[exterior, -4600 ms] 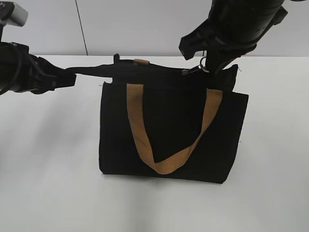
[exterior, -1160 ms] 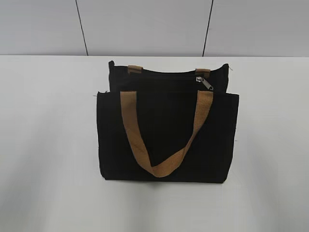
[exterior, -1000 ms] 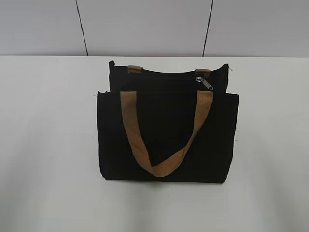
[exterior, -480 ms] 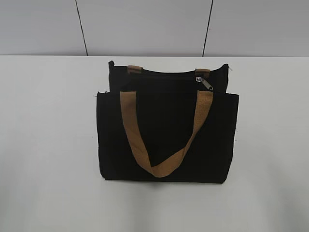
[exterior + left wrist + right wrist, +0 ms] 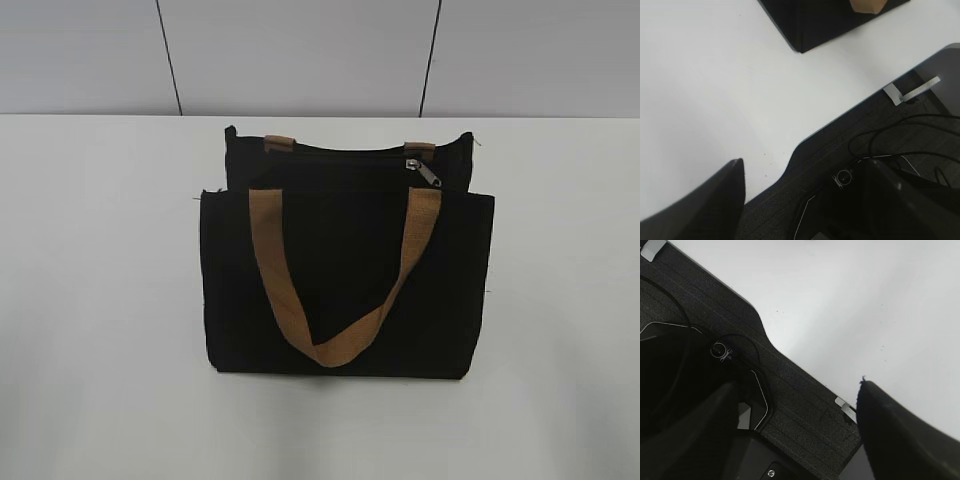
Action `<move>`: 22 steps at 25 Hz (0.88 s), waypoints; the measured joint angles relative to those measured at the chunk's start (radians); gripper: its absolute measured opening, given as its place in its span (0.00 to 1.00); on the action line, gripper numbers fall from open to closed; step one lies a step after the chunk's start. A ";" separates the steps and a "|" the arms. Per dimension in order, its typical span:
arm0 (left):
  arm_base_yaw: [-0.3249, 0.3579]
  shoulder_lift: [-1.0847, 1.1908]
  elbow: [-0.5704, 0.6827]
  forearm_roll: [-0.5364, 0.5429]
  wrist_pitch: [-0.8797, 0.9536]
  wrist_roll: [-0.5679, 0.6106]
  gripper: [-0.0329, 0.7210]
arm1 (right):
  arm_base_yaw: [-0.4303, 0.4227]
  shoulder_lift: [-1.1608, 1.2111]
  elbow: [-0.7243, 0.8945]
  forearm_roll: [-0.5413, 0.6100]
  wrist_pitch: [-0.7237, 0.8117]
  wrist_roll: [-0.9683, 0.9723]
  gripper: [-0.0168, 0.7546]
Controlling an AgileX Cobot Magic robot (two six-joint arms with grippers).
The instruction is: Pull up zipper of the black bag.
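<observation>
The black bag (image 5: 345,270) stands upright near the middle of the white table (image 5: 100,300), front pocket panel facing the exterior camera, one tan handle (image 5: 335,290) hanging in a loop across it. The zipper (image 5: 425,171) pull lies at the right end of the zip line along the top edge. Both grippers are clear of the bag: left gripper (image 5: 805,200) and right gripper (image 5: 795,435) each show two dark fingers spread apart, holding nothing, over the table's near edge.

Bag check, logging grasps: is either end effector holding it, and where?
Nothing is held. The bag lies free, zipper untouched; both end effectors are away from it.
</observation>
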 joint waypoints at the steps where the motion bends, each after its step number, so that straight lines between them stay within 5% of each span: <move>1: 0.000 0.000 0.000 -0.012 0.000 0.019 0.77 | 0.000 0.000 0.000 0.000 0.000 0.000 0.74; 15: 0.001 -0.003 0.000 -0.053 0.000 0.085 0.72 | -0.014 -0.006 0.000 0.013 0.002 0.001 0.74; 22: 0.185 -0.072 0.000 -0.055 0.000 0.085 0.69 | -0.259 -0.158 0.000 0.035 0.003 0.001 0.74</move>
